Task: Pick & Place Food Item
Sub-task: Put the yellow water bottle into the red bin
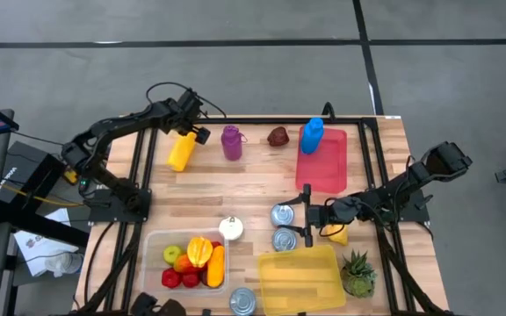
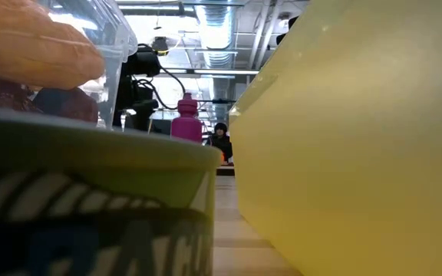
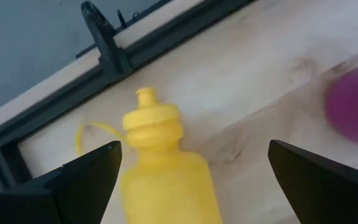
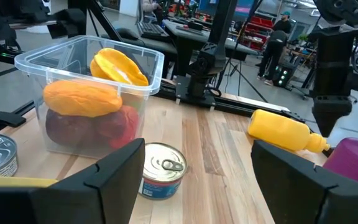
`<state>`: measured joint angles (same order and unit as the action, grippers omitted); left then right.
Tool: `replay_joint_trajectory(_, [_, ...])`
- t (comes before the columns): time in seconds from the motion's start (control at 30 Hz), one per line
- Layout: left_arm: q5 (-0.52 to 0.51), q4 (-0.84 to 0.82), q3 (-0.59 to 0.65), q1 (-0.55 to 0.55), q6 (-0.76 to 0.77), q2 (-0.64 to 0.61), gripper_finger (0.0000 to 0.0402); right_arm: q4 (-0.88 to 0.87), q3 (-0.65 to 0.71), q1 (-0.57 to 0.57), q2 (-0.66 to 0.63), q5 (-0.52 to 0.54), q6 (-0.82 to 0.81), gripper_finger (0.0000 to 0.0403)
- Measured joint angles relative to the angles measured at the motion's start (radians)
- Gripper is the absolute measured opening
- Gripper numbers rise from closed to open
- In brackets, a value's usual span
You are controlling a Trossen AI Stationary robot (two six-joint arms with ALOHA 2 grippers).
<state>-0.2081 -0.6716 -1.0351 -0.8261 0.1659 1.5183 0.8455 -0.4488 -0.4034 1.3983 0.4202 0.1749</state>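
While the left gripper [image 1: 193,123] hangs wide open over the fallen yellow bottle [image 1: 181,151], nothing is picked. Beside the tin [image 1: 282,215], the right gripper [image 1: 310,221] waits, fingers spread and empty; fruit sits in the tub [image 1: 152,240].

Counter [image 1: 253,189]: pale wood planks, black frame rails along the edges.
Upper left of the high view: yellow bottle [image 1: 181,151]; just to its right a magenta bottle [image 1: 231,142].
Upper centre: dark maroon item [image 1: 278,137].
Upper right: blue bottle [image 1: 311,136] on a pink-red board [image 1: 326,167].
Centre: silver cans [image 1: 283,226]; white round item [image 1: 230,228].
Lower left: clear bin [image 1: 156,241] with yellow, orange, red and green fruit.
Lower centre: translucent yellow box [image 1: 299,279].
Lower right: green spiky plant [image 1: 357,272].
Both arms dark; left gripper [image 1: 198,123] and right gripper [image 1: 309,219] black.
Floor [image 1: 235,61]: grey with dark lines.
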Motion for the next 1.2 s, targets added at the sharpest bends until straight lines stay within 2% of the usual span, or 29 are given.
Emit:
replay_joint_trajectory(0.3, [-0.047, -0.182, -0.071, -0.026, -0.118, -0.115, 0.0397, 0.0, 0.0, 0.0, 0.0, 0.0, 0.0, 0.0282])
replay_joint_trajectory(0.43, [0.005, -0.23, -0.073, -0.068, -0.107, -0.124, 0.0388, 0.0, 0.0, 0.0, 0.0, 0.0, 0.0, 0.0282])
replay_joint_trajectory(0.57, [0.075, -0.285, -0.072, -0.077, -0.057, -0.064, 0.0371, 0.0, 0.0, 0.0, 0.0, 0.0, -0.001, 0.0282])
replay_joint_trajectory(0.77, [0.078, -0.298, -0.083, -0.064, -0.048, 0.034, 0.0365, 0.0, 0.0, 0.001, 0.0, 0.0, -0.003, 0.0282])
replay_joint_trajectory(1.07, [0.11, -0.345, -0.24, -0.066, -0.045, 0.137, 0.0379, 0.0, 0.0, 0.014, 0.0, -0.003, -0.008, 0.0282])
replay_joint_trajectory(1.2, [0.122, -0.421, -0.324, -0.073, -0.033, 0.212, 0.0379, 0.0, 0.0, 0.019, 0.0, -0.004, -0.009, 0.0282])
